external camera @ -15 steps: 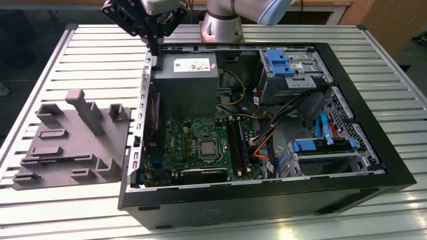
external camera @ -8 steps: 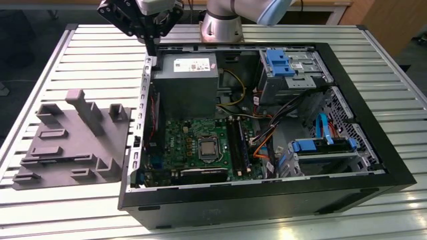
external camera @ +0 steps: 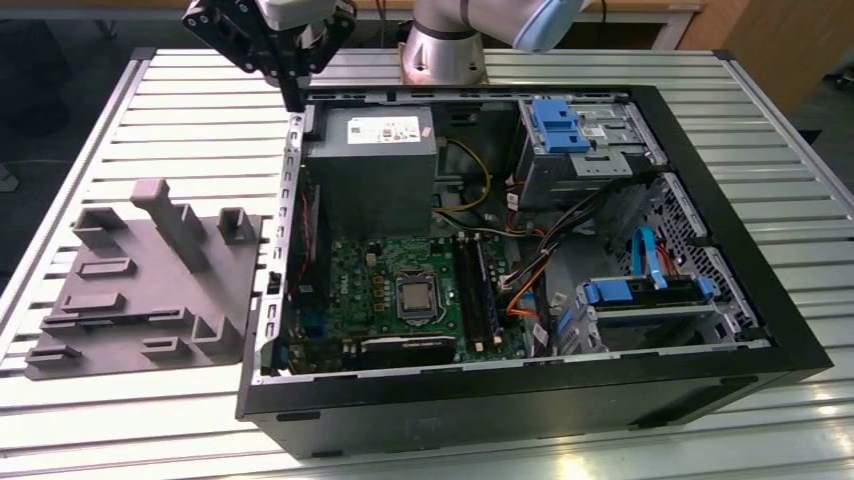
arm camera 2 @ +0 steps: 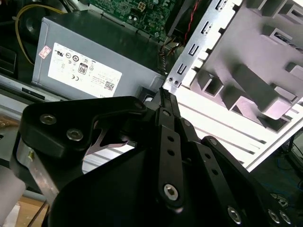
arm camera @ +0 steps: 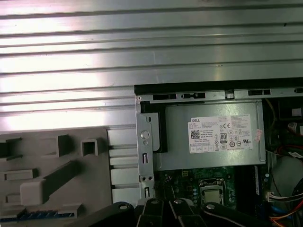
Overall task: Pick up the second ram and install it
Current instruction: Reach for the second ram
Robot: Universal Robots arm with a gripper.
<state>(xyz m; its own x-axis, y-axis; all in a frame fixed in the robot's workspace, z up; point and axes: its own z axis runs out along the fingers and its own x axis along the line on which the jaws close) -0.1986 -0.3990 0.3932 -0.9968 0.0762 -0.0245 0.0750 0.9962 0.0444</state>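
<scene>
My gripper hangs above the back left corner of the open computer case, over the table's far side. Its fingers meet at their tips, shut, with nothing visible between them. The long black memory slots lie on the green motherboard, well in front of the gripper. A thin bluish strip lies in a groove of the grey moulded tray; I cannot tell whether it is the second ram.
The grey tray with upright posts sits on the slatted table at the exterior view's left of the case. Inside the case are the power supply, blue drive brackets and loose cables.
</scene>
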